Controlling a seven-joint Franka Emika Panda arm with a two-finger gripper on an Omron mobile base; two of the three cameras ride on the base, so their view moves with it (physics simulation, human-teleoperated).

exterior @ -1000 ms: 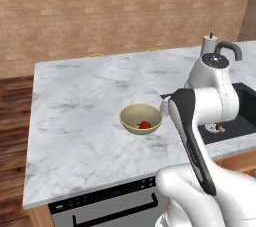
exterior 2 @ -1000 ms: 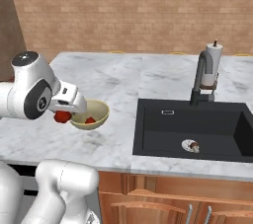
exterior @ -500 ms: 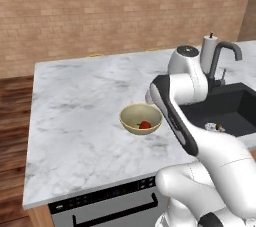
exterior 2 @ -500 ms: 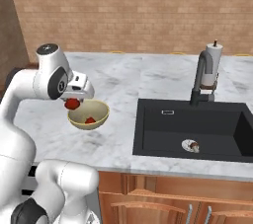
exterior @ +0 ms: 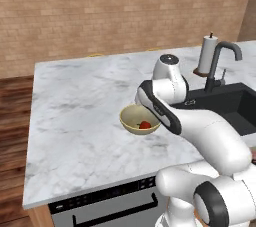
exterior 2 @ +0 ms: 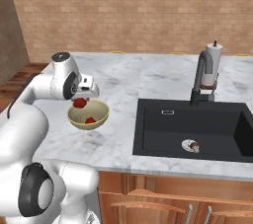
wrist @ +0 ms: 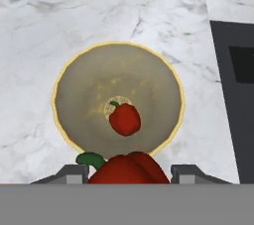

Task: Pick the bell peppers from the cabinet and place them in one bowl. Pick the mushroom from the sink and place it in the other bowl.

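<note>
Even, bright rendered light, no glare.
No clear shadow lies under the bowl (exterior: 139, 120); the hand view looks slightly coarse.

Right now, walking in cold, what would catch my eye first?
Probably the claw holding a glossy red pepper above a cream bowl on the marble counter, where a second pepper already lies. To the right, a small mushroom sits by the drain of the black sink.

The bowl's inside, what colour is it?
Dull grey-beige inside the bowl, clearest in the hand view.
</note>
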